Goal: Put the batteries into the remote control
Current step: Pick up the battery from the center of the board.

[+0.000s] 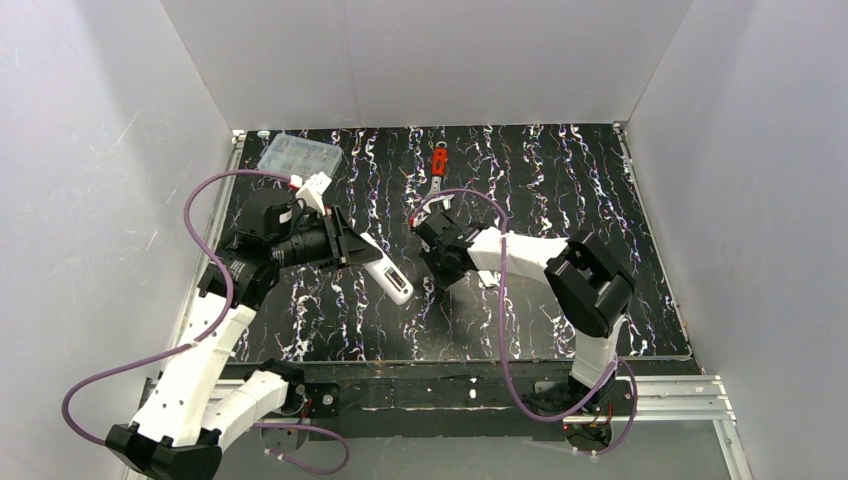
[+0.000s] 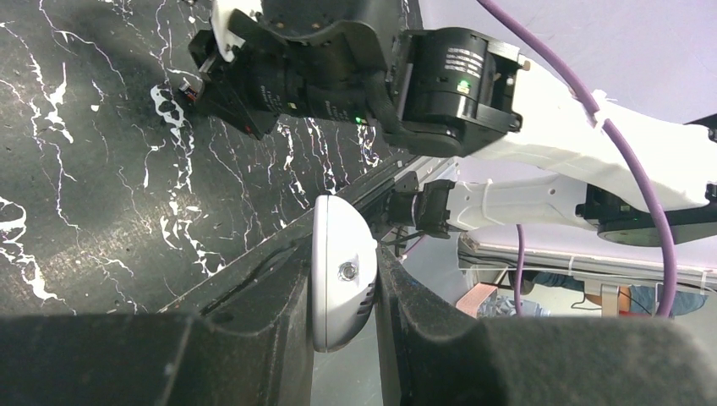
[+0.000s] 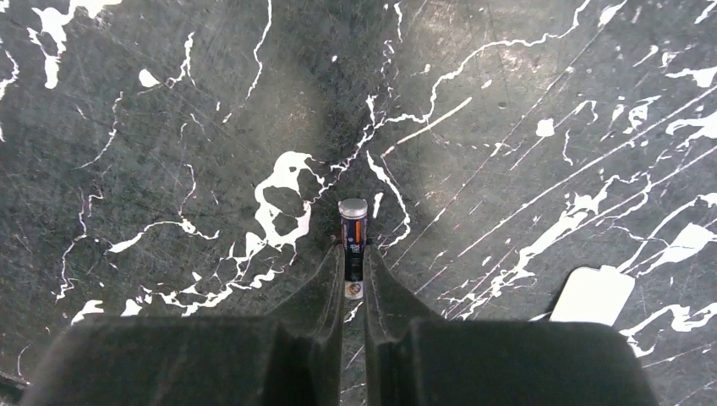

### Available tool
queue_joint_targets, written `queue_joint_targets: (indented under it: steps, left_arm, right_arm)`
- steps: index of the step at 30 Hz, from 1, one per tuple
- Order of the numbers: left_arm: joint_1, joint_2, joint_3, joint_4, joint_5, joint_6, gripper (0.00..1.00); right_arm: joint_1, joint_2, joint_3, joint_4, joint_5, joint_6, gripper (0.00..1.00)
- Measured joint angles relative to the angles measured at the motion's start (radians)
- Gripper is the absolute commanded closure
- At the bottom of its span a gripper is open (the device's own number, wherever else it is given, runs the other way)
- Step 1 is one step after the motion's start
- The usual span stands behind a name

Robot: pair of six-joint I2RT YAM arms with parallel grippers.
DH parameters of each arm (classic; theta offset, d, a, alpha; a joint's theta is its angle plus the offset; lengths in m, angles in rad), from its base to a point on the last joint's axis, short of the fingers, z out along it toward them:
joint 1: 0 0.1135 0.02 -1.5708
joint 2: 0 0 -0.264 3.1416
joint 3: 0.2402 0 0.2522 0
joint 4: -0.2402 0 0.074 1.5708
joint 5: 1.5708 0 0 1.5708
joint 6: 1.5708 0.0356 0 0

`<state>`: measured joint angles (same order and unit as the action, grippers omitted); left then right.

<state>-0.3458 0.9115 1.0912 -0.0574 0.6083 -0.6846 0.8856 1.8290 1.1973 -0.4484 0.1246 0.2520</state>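
The remote control (image 1: 391,279) is a slim white handset held over the mat left of centre, its free end pointing toward the right arm. My left gripper (image 1: 347,246) is shut on it. In the left wrist view the remote control (image 2: 340,279) stands edge-on, clamped between the two dark fingers of my left gripper (image 2: 342,254). One of the batteries (image 3: 353,222), dark with an orange stripe and a silver end cap, sticks out forward from my right gripper (image 3: 353,252), which is shut on it low over the mat. My right gripper (image 1: 438,268) is just right of the remote's free end. No other battery shows.
A red-handled wrench (image 1: 438,165) lies at the back centre of the black marbled mat (image 1: 560,200). A clear compartment box (image 1: 298,154) sits in the back left corner. A flat white piece (image 3: 592,294) lies on the mat right of my right fingers. White walls enclose three sides.
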Motion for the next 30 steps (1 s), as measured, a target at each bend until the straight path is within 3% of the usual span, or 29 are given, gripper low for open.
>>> queue_joint_targets:
  steps: [5,8,30]
  left_arm:
    - [0.000,-0.004,0.000,-0.005,-0.004,0.004,0.99]
    - [0.000,-0.010,0.000,-0.006,-0.007,0.008,0.99]
    - [0.000,-0.012,0.000,-0.006,-0.007,0.011,0.99]
  right_arm:
    - [-0.002,0.039,0.026,0.011,0.001,-0.008,0.63]
    - [-0.002,0.039,0.026,0.014,-0.005,-0.011,0.57]
    - [0.002,-0.004,-0.040,0.064,0.008,0.012,0.60]
